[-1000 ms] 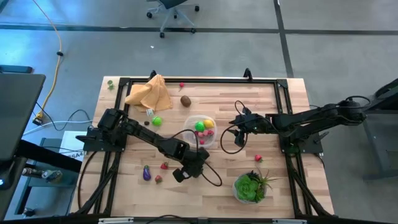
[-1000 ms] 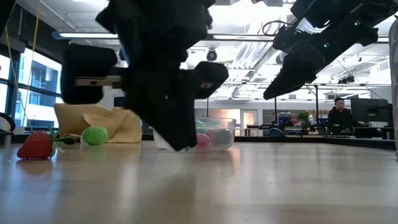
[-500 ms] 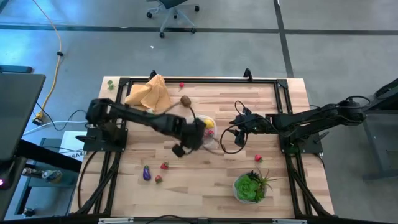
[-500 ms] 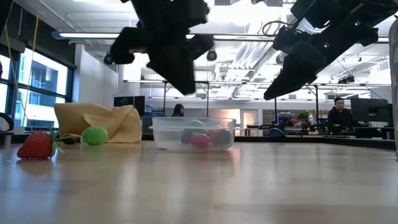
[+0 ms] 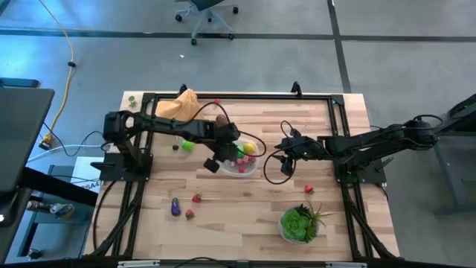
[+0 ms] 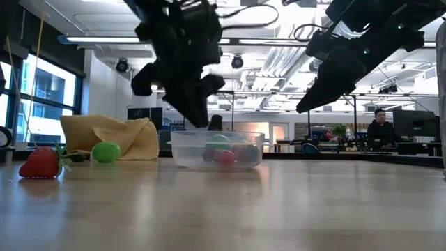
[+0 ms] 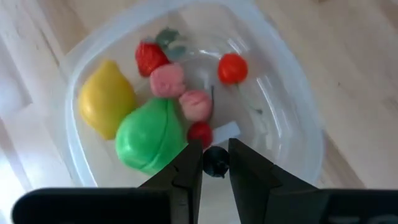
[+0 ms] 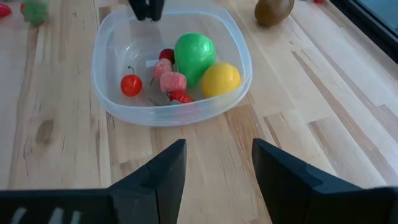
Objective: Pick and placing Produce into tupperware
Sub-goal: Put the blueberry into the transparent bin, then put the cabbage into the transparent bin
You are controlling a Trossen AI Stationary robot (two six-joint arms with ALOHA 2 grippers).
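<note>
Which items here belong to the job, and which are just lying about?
Job: tupperware, lemon, lime, cherry, kiwi, eggplant, strawberry, left gripper.
Lying about: orange-tan cloth, leafy plant.

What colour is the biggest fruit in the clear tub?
Bright green fruit, clearest in the right wrist view.

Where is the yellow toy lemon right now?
The yellow toy lemon lies inside the clear plastic container mid-table, touching the green lime.
</note>
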